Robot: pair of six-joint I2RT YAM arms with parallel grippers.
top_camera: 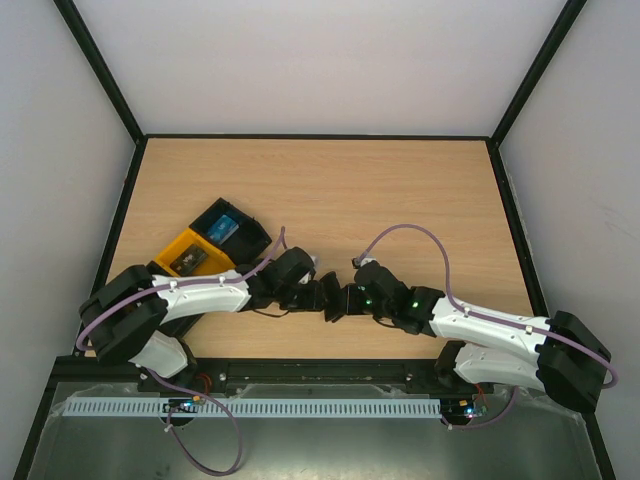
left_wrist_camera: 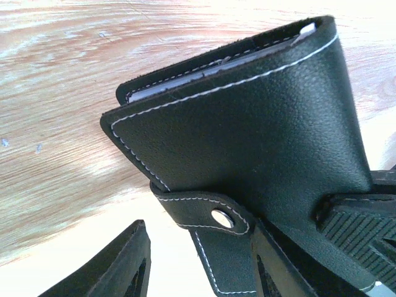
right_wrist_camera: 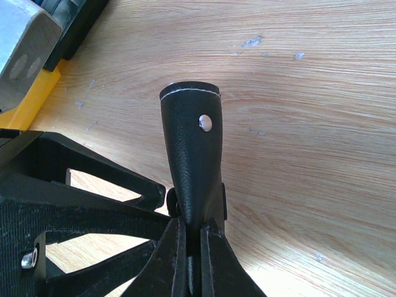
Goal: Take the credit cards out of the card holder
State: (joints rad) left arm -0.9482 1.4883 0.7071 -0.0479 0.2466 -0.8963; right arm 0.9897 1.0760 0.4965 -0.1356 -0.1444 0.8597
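Note:
The card holder (left_wrist_camera: pixel 247 124) is a black stitched leather case, folded shut and held off the table. Thin pale edges of the credit cards (left_wrist_camera: pixel 216 64) show between its flaps. My right gripper (right_wrist_camera: pixel 199 244) is shut on one end of the card holder (right_wrist_camera: pixel 192 148), below a metal stud. My left gripper (left_wrist_camera: pixel 198 263) is open, its fingers either side of the holder's snap strap (left_wrist_camera: pixel 223 247); a gap remains on the left side. In the top view both grippers, left (top_camera: pixel 318 296) and right (top_camera: pixel 347 299), meet near the table's front middle.
An orange tray (top_camera: pixel 178 247) and a black tray (top_camera: pixel 252 232) sit together at the left, close behind my left arm. A blue card-like thing (top_camera: pixel 222 229) lies in the black one. Black frame rails border the table.

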